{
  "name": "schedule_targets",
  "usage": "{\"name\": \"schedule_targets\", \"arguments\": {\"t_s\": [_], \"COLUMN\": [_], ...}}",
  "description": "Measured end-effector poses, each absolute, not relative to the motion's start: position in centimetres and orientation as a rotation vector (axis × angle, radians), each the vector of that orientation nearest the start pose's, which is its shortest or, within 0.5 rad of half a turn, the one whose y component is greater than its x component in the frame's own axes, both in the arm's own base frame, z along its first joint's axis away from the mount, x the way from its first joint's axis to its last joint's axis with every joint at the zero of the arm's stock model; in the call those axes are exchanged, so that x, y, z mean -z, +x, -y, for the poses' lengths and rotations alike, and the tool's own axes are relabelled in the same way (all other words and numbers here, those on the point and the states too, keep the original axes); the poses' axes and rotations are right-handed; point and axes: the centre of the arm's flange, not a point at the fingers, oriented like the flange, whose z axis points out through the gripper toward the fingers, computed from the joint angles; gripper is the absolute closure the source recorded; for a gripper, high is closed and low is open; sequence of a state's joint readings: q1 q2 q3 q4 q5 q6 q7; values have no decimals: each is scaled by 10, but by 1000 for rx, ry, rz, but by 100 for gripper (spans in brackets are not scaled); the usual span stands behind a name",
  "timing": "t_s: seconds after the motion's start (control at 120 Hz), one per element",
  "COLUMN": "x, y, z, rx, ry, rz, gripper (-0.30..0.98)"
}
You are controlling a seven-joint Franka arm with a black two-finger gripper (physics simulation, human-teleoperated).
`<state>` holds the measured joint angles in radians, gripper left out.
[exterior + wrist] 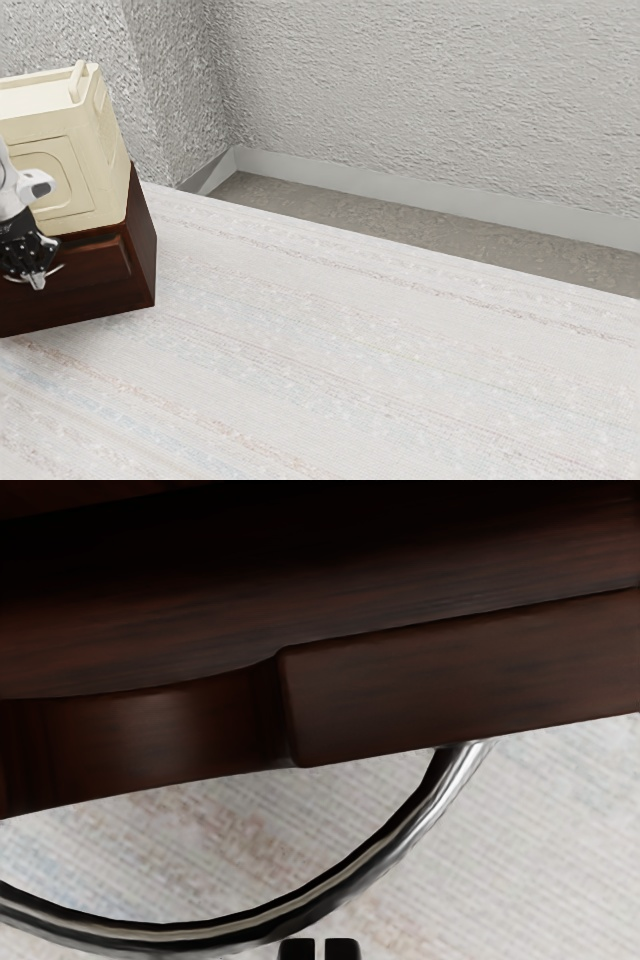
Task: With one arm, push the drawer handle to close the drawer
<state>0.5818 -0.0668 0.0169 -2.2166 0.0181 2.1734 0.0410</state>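
Note:
At the exterior view's left edge, my black gripper point(38, 281) is in front of the dark wooden drawer point(90, 275), its fingertips together at the curved metal handle point(57, 269). In the wrist view, the two black tips of the gripper point(320, 949) show side by side with a thin gap, just beyond the outer curve of the ring-like handle point(400, 838). That handle juts out from the drawer front point(460, 670). Whether the tips touch the handle, I cannot tell. How far the drawer stands out is hard to judge.
A cream container point(88, 175) sits on top of the dark cabinet point(146, 245), close beside my hand. The cabinet rests on a pale, striped surface point(350, 350). Textured walls point(430, 90) rise behind it.

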Motion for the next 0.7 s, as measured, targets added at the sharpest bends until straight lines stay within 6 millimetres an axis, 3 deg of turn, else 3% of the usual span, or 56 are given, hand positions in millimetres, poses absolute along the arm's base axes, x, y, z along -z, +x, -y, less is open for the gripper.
{"name": "schedule_targets", "arguments": {"t_s": [0.375, 0.7], "x": [-408, -409], "y": [443, 443], "z": [-301, -312], "rx": [71, 68], "ry": [-3000, -3020], "rz": [836, 655], "gripper": [79, 79]}}
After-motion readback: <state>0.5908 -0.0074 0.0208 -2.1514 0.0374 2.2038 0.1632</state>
